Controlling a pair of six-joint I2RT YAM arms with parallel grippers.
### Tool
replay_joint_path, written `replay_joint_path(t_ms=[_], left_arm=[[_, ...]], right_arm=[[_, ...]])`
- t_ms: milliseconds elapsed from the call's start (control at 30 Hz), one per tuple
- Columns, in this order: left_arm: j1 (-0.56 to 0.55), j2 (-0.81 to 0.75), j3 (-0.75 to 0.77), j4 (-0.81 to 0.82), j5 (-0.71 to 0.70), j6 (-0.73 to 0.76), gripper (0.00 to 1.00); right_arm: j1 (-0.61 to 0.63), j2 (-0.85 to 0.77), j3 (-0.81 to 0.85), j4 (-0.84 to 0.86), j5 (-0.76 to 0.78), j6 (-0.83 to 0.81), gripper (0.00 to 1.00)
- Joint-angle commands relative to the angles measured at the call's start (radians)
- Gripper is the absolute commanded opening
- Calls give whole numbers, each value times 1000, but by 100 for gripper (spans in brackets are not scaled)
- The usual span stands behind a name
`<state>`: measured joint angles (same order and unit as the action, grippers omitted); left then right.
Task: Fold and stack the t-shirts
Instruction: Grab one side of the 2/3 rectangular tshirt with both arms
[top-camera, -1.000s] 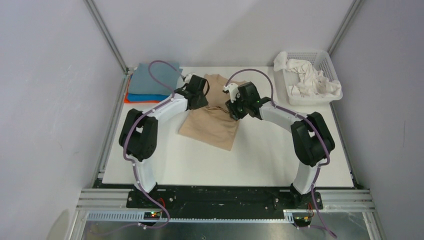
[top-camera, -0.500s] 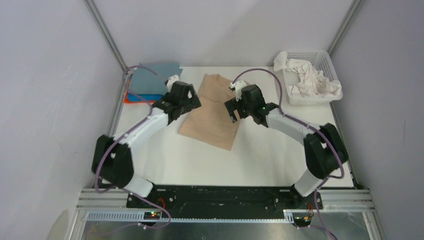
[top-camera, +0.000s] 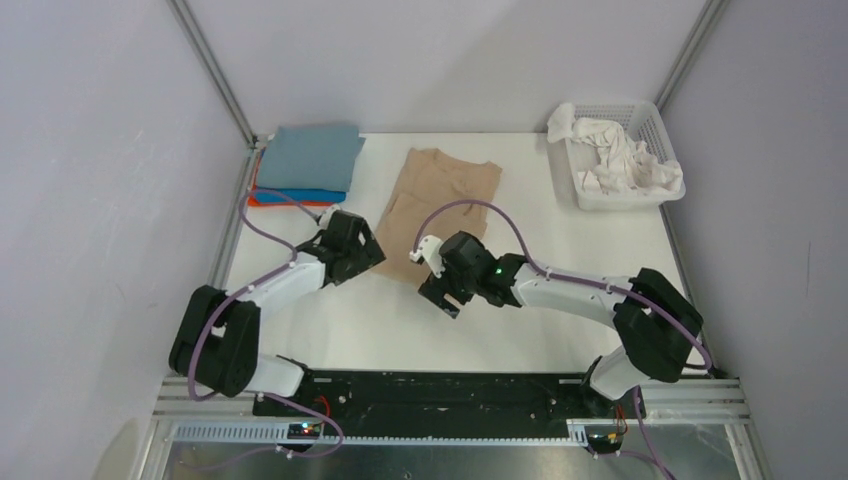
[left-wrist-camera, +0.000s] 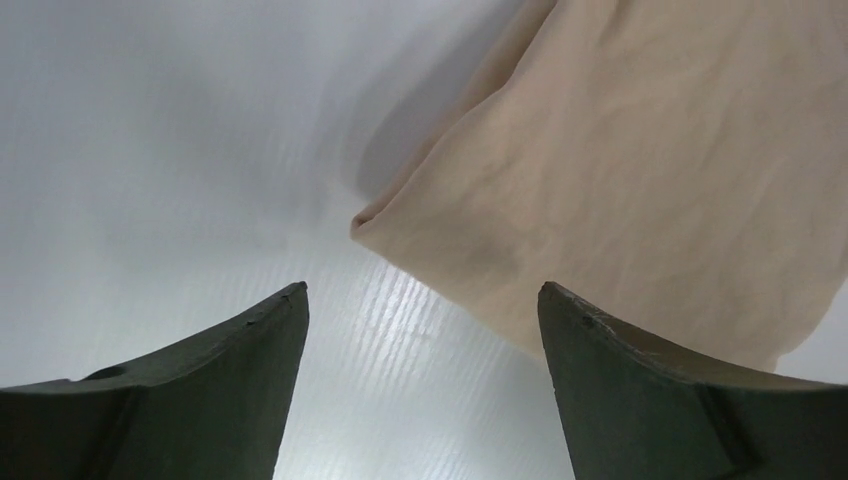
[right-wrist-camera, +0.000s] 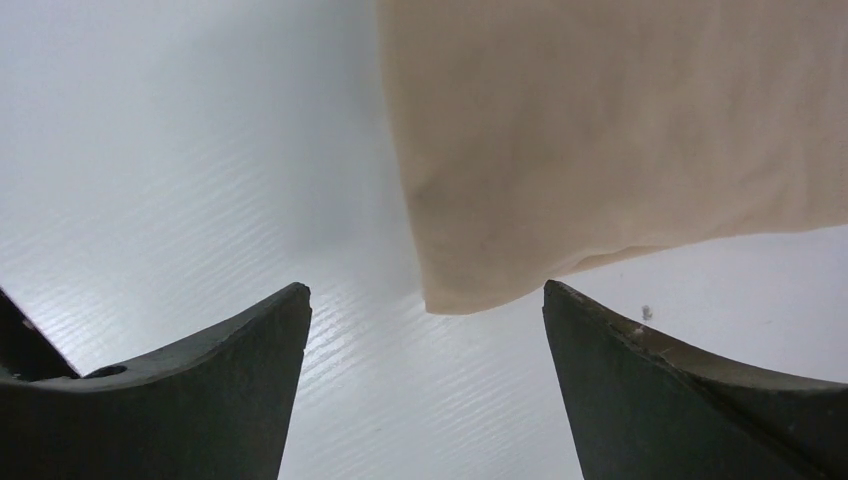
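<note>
A tan t-shirt (top-camera: 440, 190) lies flat, folded lengthwise, in the middle of the white table (top-camera: 560, 330). My left gripper (top-camera: 358, 250) is open and empty at the shirt's near left corner. In the left wrist view, that corner of the tan shirt (left-wrist-camera: 640, 150) lies just ahead of the open gripper (left-wrist-camera: 420, 290). My right gripper (top-camera: 440, 290) is open and empty over the near right corner. In the right wrist view, the shirt's corner (right-wrist-camera: 600, 130) lies just ahead of the open gripper (right-wrist-camera: 425, 290). A grey-blue shirt (top-camera: 310, 155) tops a folded stack with bright blue (top-camera: 300, 195) and orange (top-camera: 262, 201) shirts.
A white mesh basket (top-camera: 655, 125) at the back right holds crumpled white shirts (top-camera: 620, 165). The folded stack sits in the back left corner against the metal frame. Grey walls close in the table on three sides.
Both grippers have moved from the shirt's far part down to its near corners. The tan shirt now lies uncovered and flat. Both arms have swung toward the near edge.
</note>
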<state>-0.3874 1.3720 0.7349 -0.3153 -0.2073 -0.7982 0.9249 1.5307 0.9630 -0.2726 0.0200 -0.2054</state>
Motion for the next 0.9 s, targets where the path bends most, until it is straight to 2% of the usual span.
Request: replay_joint_path(t_ms=[0,200,500,567,733,767,867], left_arm=[[11,49,-5,104,35,-83,86],[14,75,-42,121,25,-128,74],[19,142,-33,138,-32,-164,66],[19,174,-19,148,-32,-166,61],[19,212,2,159,-26,-174,29],[19,214,3,160,-33,-172,19],[25,209,3,160,-62,-168,3]], right_arm=[[23,47,4,-6,91,-26,87],[72,115,13,6,143,-50,79],[102,220,44,-7,236,-67,72],[100,229,45,-4,241,-69,70],[82,263,53,10,226,-74,54],[83,268,54,10,219,-75,47],[83,283,56,-1,207,-77,30]])
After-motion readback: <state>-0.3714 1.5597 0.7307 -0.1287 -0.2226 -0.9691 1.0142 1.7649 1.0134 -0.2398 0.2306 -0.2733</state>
